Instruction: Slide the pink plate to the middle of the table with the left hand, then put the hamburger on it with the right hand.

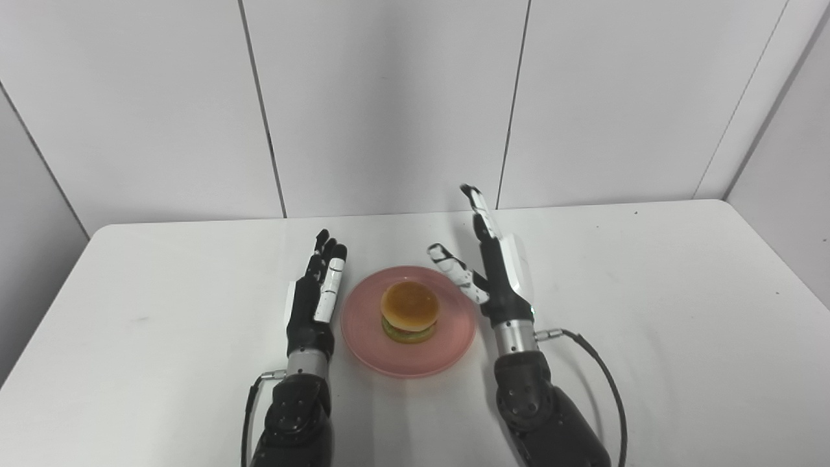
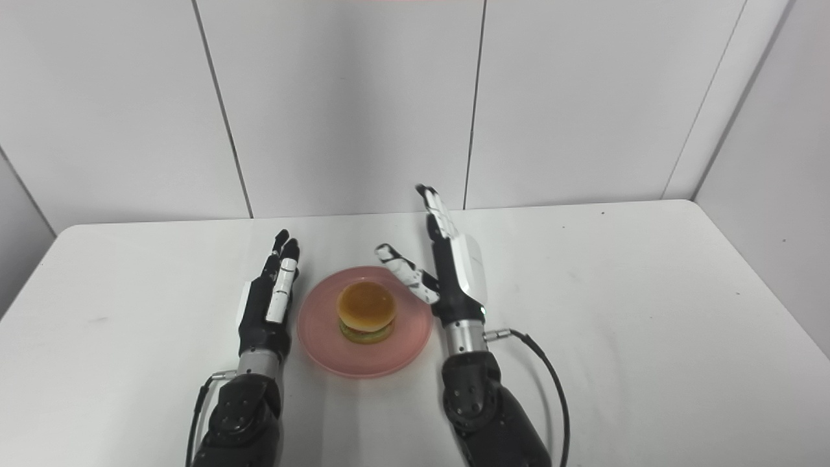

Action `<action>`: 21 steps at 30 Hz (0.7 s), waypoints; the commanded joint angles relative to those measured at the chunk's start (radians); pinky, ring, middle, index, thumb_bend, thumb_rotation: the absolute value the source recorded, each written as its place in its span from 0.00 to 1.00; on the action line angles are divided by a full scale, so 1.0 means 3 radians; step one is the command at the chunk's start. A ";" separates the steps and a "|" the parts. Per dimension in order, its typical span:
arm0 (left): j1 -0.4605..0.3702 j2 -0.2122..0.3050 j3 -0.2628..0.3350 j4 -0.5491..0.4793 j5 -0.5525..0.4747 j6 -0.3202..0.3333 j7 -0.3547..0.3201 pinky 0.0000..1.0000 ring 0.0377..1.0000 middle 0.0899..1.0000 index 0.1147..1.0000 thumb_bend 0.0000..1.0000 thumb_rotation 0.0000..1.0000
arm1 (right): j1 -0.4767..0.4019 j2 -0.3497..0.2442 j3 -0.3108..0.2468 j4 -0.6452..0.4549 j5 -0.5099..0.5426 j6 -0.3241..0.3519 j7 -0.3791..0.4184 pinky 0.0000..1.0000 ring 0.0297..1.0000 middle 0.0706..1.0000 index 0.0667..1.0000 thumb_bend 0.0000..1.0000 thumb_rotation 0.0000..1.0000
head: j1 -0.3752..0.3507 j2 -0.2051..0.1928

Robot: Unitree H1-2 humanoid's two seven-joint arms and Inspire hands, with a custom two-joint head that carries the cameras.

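Where the smooth white counter (image 1: 648,292) spreads before you, the round, glossy pink plate (image 1: 454,337) carries the domed hamburger (image 1: 409,311); left robot hand (image 1: 314,298) and right robot hand (image 1: 496,272) flank it, fingers spread, empty.

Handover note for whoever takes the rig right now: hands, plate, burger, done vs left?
Left robot hand: open, holding nothing, just left of the plate, fingers straight.
Right robot hand: open, holding nothing, just right of the plate, fingers spread and raised.
Plate: near the middle of the table, between the two hands.
Burger: upright on the plate, about centred, neither hand touching it.
Done: plate in the middle, burger on it.
Left: nothing for the task itself; probably only pulling both arms back.
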State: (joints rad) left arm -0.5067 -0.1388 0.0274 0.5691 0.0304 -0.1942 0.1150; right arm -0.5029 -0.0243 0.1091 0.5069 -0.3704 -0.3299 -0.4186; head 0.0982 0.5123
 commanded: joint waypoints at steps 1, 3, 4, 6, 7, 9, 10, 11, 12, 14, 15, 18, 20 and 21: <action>0.0108 0.0047 -0.0003 0.0054 0.0069 -0.0038 0.0093 1.00 1.00 1.00 0.94 0.70 0.83 | -0.0080 0.0126 -0.0147 -0.0051 0.0349 0.0006 0.0099 0.96 0.98 0.99 0.99 0.64 1.00 | 0.0004 0.0001; 0.0099 0.0049 -0.0007 0.0087 0.0069 -0.0074 0.0110 1.00 1.00 1.00 0.95 0.69 0.83 | -0.0076 0.0185 -0.0244 -0.0050 0.0475 0.0125 0.0133 0.96 0.97 0.98 1.00 0.62 1.00 | 0.0001 0.0006; 0.0100 0.0048 -0.0010 0.0093 0.0063 -0.0075 0.0109 1.00 1.00 1.00 0.95 0.69 0.83 | -0.0073 0.0201 -0.0290 -0.0043 0.0521 0.0224 0.0147 0.96 0.97 0.98 1.00 0.62 1.00 | 0.0001 0.0008; 0.0102 0.0047 -0.0019 0.0101 0.0059 -0.0070 0.0110 1.00 1.00 1.00 0.97 0.69 0.83 | -0.0062 0.0209 -0.0337 -0.0041 0.0577 0.0364 0.0187 0.97 0.96 0.98 1.00 0.63 1.00 | 0.0003 0.0011; 0.0101 0.0046 -0.0023 0.0107 0.0060 -0.0068 0.0112 1.00 1.00 1.00 0.98 0.68 0.84 | -0.0053 0.0205 -0.0349 -0.0044 0.0598 0.0424 0.0214 0.97 0.97 0.98 1.00 0.63 1.00 | 0.0007 0.0013; 0.0104 0.0041 -0.0030 0.0108 0.0059 -0.0062 0.0115 1.00 1.00 1.00 0.99 0.67 0.84 | -0.0038 0.0203 -0.0370 -0.0040 0.0653 0.0503 0.0267 0.98 0.98 0.99 1.00 0.65 1.00 | 0.0018 0.0016; 0.0106 0.0038 -0.0037 0.0106 0.0066 -0.0057 0.0121 1.00 1.00 1.00 0.99 0.67 0.84 | -0.0029 0.0210 -0.0389 -0.0043 0.0715 0.0549 0.0309 0.99 0.98 0.99 1.00 0.67 1.00 | 0.0030 0.0019; 0.0106 0.0034 -0.0045 0.0104 0.0075 -0.0052 0.0128 1.00 1.00 1.00 1.00 0.66 0.85 | -0.0022 0.0213 -0.0408 -0.0052 0.0779 0.0588 0.0356 1.00 0.99 0.99 1.00 0.68 1.00 | 0.0069 0.0031; 0.0106 0.0031 -0.0051 0.0104 0.0080 -0.0048 0.0134 1.00 1.00 1.00 1.00 0.66 0.85 | -0.0018 0.0215 -0.0420 -0.0061 0.0822 0.0616 0.0390 1.00 0.99 0.99 1.00 0.68 1.00 | 0.0069 0.0031; 0.0098 0.0021 -0.0061 0.0110 0.0091 -0.0050 0.0135 1.00 1.00 1.00 1.00 0.66 0.85 | -0.0011 0.0210 -0.0438 -0.0051 0.0906 0.0652 0.0473 1.00 1.00 1.00 1.00 0.69 1.00 | 0.0121 0.0043; 0.0091 0.0010 -0.0060 0.0118 0.0086 -0.0052 0.0135 1.00 1.00 1.00 1.00 0.66 0.85 | -0.0005 0.0203 -0.0446 -0.0046 0.0945 0.0671 0.0521 1.00 1.00 1.00 1.00 0.68 1.00 | 0.0191 0.0058; 0.0057 -0.0028 -0.0056 0.0178 0.0072 -0.0105 0.0157 1.00 1.00 1.00 1.00 0.65 0.84 | 0.0025 0.0170 -0.0459 -0.0050 0.0988 0.0712 0.0596 1.00 1.00 1.00 1.00 0.67 1.00 | 0.0361 0.0053; 0.0024 -0.0061 -0.0044 0.0250 0.0043 -0.0160 0.0162 1.00 1.00 1.00 1.00 0.65 0.82 | 0.0044 0.0136 -0.0472 -0.0041 0.1006 0.0718 0.0644 0.99 1.00 1.00 1.00 0.69 1.00 | 0.0489 0.0044; 0.0008 -0.0075 -0.0037 0.0286 0.0026 -0.0188 0.0159 1.00 1.00 1.00 1.00 0.65 0.82 | 0.0051 0.0120 -0.0475 -0.0033 0.1013 0.0714 0.0666 0.99 1.00 1.00 1.00 0.69 1.00 | 0.0489 0.0044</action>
State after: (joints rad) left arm -0.5242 -0.1487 0.0163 0.6137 0.0456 -0.2155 0.1512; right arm -0.4974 0.0215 -0.0301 0.4988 -0.0757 -0.1302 -0.2453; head 0.2452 0.5246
